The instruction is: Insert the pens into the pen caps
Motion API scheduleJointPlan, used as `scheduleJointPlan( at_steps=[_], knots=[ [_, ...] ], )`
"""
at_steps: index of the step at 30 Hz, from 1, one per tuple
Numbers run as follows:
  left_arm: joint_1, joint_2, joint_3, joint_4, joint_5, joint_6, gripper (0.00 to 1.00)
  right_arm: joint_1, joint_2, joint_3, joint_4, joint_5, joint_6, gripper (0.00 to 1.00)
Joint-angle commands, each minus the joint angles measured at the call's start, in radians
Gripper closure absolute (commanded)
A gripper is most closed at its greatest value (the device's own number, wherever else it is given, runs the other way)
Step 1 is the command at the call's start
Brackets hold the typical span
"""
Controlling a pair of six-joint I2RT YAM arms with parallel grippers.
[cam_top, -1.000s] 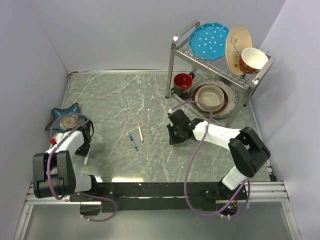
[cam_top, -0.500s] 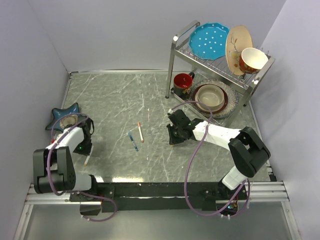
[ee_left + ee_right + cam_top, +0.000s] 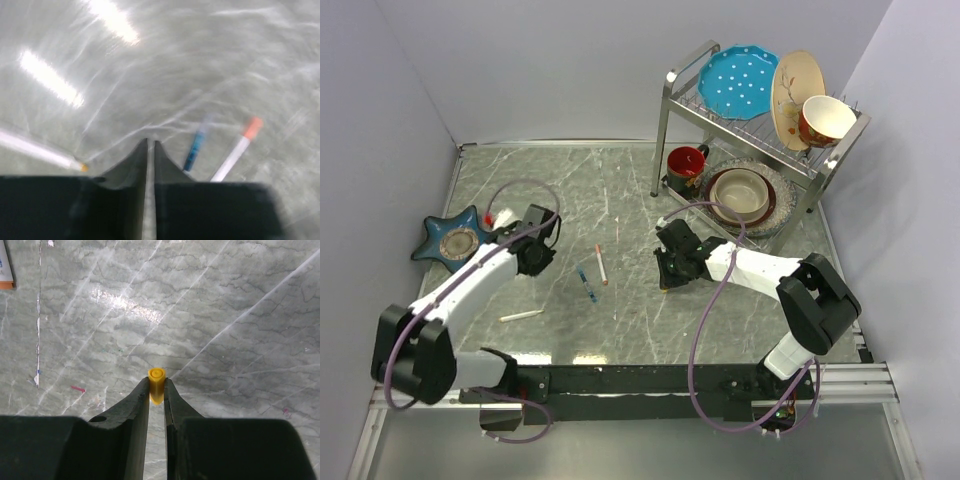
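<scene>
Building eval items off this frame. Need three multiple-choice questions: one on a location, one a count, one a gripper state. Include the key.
1. Where is the yellow cap?
A) between the right gripper's fingers
B) in the star dish
C) on the rack

2. How many pens lie on the table?
A) one
B) three
C) five

3. The left gripper is:
A) clamped on a pen
B) wide open
C) shut and empty

Key:
1 A: the right wrist view shows the cap pinched between the fingers.
2 B: a bare white pen, a blue pen and an orange-capped white pen.
3 C: its fingers nearly meet with nothing between them.
</scene>
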Motion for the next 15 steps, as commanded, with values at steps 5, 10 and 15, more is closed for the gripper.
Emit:
scheduleJointPlan(
  at_steps=[5, 10, 15],
  knots=[
    [-0.016, -0.177, 0.085, 0.285, 0.201, 1.151, 0.75, 0.001, -0.054, -0.012, 0.022, 0.008, -0.016, 0.86],
    [-0.018, -0.207, 0.1, 0.215, 0.243, 1.573, 0.57, 0.001, -0.061, 0.005, 0.027, 0.004, 0.012, 0.86],
    [-0.019, -0.198, 0.083, 0.051, 0.324, 1.871, 0.52, 0.001, -0.09, -0.007, 0.037, 0.002, 0.046, 0.86]
  ],
)
